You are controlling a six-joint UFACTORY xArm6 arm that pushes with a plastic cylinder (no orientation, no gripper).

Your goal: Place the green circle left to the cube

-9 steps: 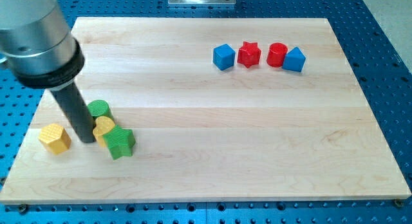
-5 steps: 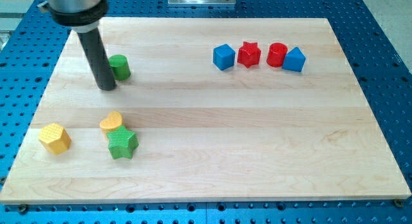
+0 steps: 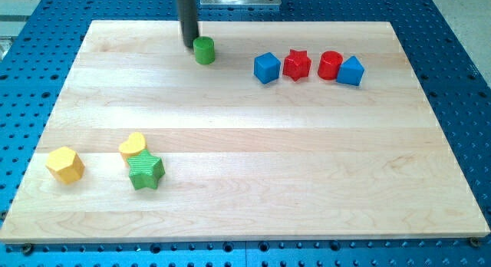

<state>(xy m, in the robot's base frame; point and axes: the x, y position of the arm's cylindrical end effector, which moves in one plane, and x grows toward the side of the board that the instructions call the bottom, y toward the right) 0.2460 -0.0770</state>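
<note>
The green circle (image 3: 204, 50) stands near the view's top, left of the middle. The blue cube (image 3: 266, 67) sits to its right and slightly lower, a gap apart. My tip (image 3: 189, 44) is right beside the green circle's upper left side, touching or almost touching it. The rod rises straight up out of the view's top.
A red star (image 3: 297, 64), a red cylinder (image 3: 330, 64) and a second blue block (image 3: 350, 70) line up right of the cube. A yellow hexagon (image 3: 64, 163), a yellow heart (image 3: 133, 146) and a green star (image 3: 146, 171) lie at the lower left.
My tip and the green circle have moved from the lower left cluster up and to the right, to near the view's top, close to the blue cube. The yellow heart and the green star have shifted slightly; the other blocks have stayed put.
</note>
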